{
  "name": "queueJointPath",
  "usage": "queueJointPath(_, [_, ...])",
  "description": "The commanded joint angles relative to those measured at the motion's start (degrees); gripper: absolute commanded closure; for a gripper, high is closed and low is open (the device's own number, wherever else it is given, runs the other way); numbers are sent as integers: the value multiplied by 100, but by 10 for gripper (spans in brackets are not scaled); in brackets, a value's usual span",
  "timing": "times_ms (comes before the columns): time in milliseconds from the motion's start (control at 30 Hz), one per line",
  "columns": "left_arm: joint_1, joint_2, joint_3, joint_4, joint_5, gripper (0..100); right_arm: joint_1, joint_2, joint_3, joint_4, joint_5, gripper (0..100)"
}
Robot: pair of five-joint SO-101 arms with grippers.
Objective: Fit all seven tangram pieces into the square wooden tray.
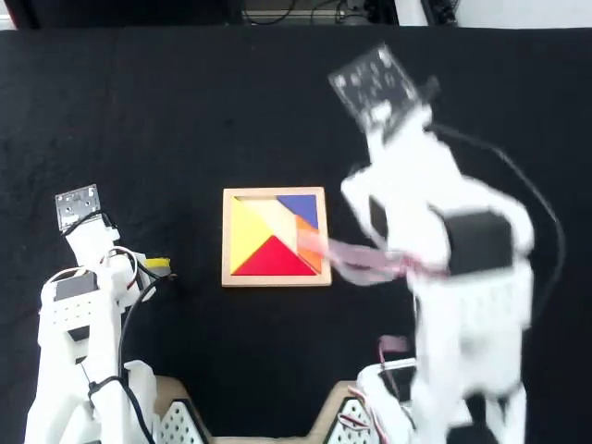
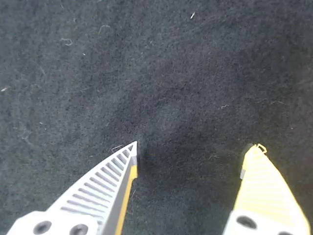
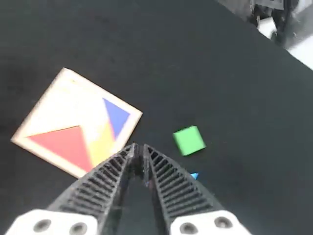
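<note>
The square wooden tray (image 1: 276, 280) is set in the middle of the black cloth (image 1: 185, 120) and is partly filled. A green square piece (image 3: 189, 140) is seen near it, on the cloth. It is judged light, hard and thin, so two flat sides should be pinched. The right gripper (image 3: 139, 149) is pressed together on nothing. The left gripper (image 2: 195, 152) is spread wide.

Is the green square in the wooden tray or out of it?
Out: the green square lies on the black cloth, apart from the wooden tray.
</note>
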Motion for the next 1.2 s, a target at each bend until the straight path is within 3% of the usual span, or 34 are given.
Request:
queueJointPath(0, [66,-44,-22,-26,-79,668,-747,-901,259,501,-1011,987])
queueJointPath(133, [66,-44,-22,-26,-79,668,-1626,-1464,154,659,-1495,986])
queueJointPath(233, [66,-44,-22,-26,-79,668,-1723,-1727,-22,659,-1477,986])
queueJointPath(1067, [66,-44,-40,-26,-79,668,-1688,-1833,-303,888,-1477,986])
queueJointPath(1167, [66,-44,-40,-26,-79,668,-941,-1727,-31,607,-1143,986])
